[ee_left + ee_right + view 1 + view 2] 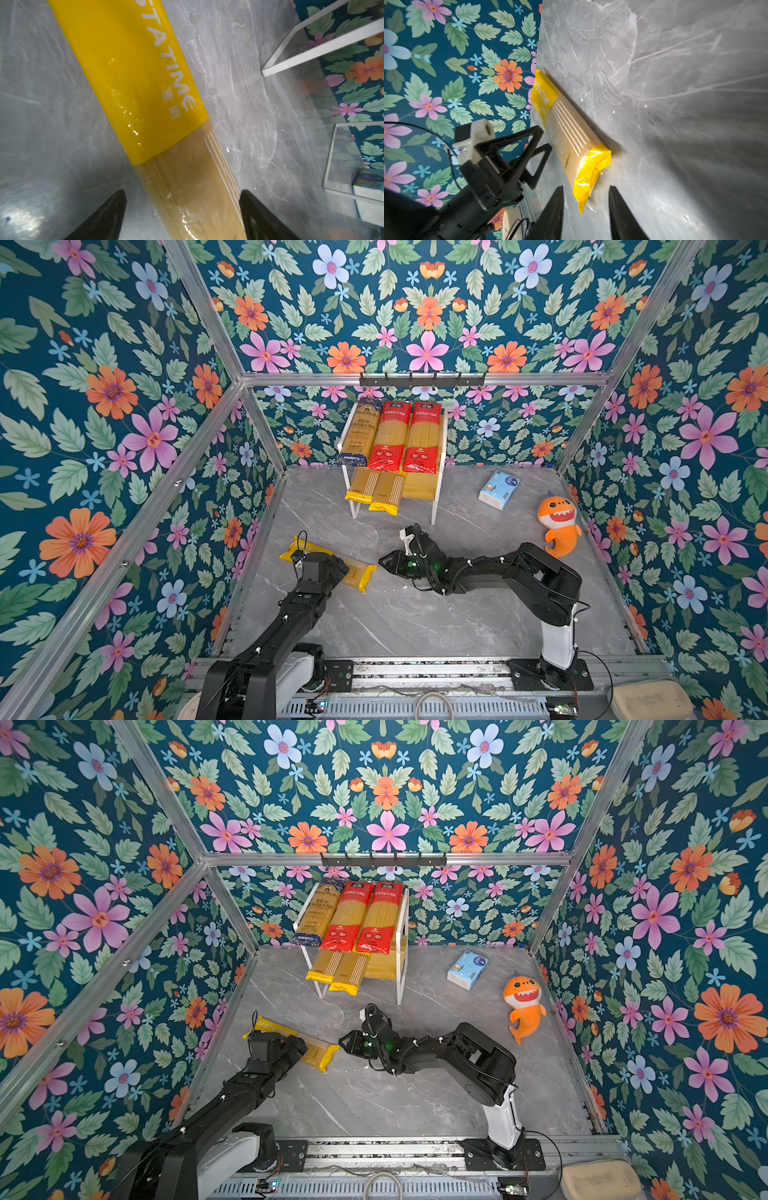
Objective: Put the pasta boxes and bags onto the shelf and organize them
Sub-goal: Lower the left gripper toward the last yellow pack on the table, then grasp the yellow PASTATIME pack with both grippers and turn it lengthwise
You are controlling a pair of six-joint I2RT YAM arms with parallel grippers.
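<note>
Left fingers (259, 218) straddling yellow pack (133, 83), shelf (324, 49) beside

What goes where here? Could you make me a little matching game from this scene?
Things:
1 navy pasta pack
2 loose yellow pasta pack
3 tissue pack
4 orange shark toy

Places:
A table, farthest right
B shelf, top tier, left end
C table, straddled by the open left hand
D table, just right of the shelf

Pairs: 1-B; 2-C; 3-D; 4-A
</note>
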